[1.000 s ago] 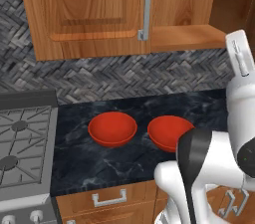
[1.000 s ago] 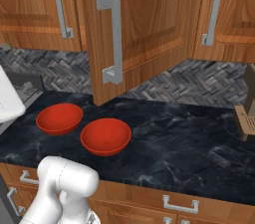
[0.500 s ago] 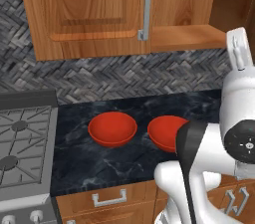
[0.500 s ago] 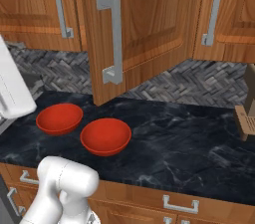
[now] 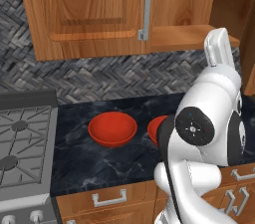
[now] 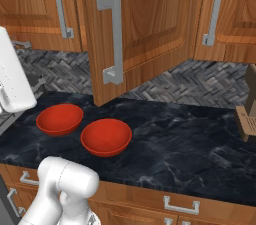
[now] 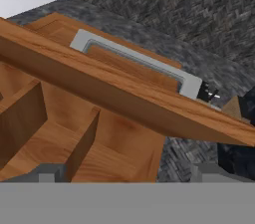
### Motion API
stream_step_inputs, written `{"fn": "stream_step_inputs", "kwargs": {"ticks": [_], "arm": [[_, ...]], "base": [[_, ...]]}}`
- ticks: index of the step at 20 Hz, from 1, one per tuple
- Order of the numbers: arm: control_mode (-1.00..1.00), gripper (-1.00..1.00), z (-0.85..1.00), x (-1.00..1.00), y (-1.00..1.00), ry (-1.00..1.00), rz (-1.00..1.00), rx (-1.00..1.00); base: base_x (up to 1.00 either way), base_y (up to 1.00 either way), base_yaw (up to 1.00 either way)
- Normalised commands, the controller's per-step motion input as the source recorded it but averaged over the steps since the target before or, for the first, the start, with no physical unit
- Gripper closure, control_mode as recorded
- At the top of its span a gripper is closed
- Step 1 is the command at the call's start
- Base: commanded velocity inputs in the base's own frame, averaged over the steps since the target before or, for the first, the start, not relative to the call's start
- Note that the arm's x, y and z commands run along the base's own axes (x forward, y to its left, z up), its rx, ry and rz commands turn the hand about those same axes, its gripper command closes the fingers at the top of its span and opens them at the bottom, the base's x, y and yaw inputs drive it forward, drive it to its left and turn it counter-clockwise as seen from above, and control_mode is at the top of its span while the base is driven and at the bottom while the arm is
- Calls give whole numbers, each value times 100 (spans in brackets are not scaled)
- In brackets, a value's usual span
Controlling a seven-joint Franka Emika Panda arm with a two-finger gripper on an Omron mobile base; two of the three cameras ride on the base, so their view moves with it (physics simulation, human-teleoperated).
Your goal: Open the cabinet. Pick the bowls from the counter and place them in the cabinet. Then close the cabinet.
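We see the cabinet (image 6: 150, 24) with one panelled door swung out over the surface (image 6: 200, 144) — warm brown wood, long silver bar handle (image 6: 114, 39) standing vertical on that door. In the hand view the tool (image 7: 124, 175) sits up by the door's edge, looking along the door's edge at the bar handle and the wooden inside below; its two dark tips are spread wide apart, released, nothing between them.

Both bowls are down on the surface, well below the tool: left bowl (image 5: 112, 128) and right bowl (image 5: 158, 129) side by side, near each other but apart, right one partly hidden by the arm in the left base view. Glossy plain red, round, shallow, no long axis, so any rim approach works. Right base view shows them too, just under the open door.

We judge the opening step about done and the next move is a descent from door height to a bowl — the right bowl lies closer to the arm. Surface is dark marbled stone with pale veins; herringbone grey backsplash (image 5: 99, 76) behind, gas stove (image 5: 22, 143) to the left
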Motion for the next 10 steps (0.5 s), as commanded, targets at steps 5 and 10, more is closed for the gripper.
{"fn": "stream_step_inputs", "kwargs": {"ticks": [5,10], "arm": [[-100,-100,-30,31,-11,-15,-5,0],[-100,-100,-25,18,-25,-14,-5,0]], "base": [[0,0,0],[0,0,0]]}}
